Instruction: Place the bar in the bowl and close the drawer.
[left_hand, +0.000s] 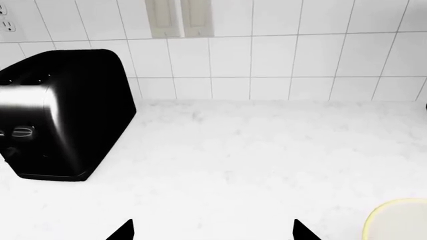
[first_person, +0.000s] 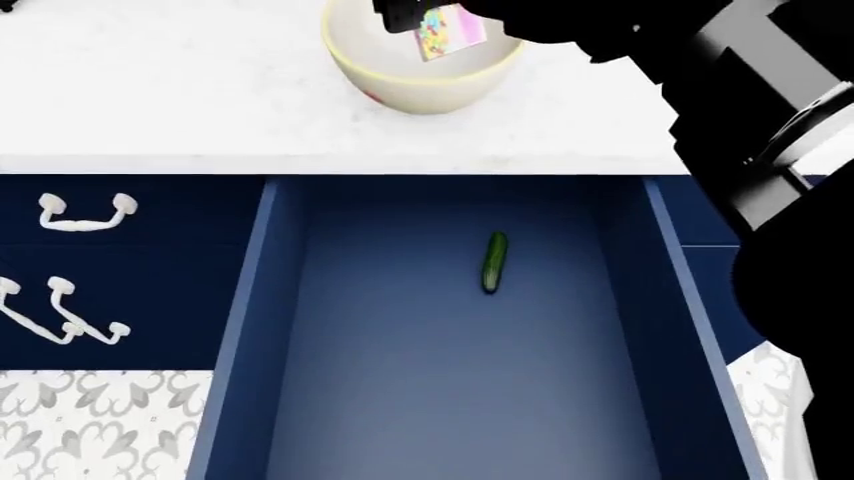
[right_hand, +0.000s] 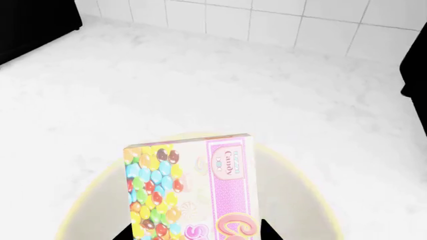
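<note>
Wide open below the table (first_person: 160, 110), the navy drawer (first_person: 454, 400) holds only a small green cucumber (first_person: 494, 262).
On the white table, the cream bowl (first_person: 420, 85) sits with the right gripper (first_person: 416, 15) above it, jaws clenched on the bar (right_hand: 190, 192); the left gripper (left_hand: 213, 232) hangs released near a black toaster (left_hand: 63, 115).
</note>
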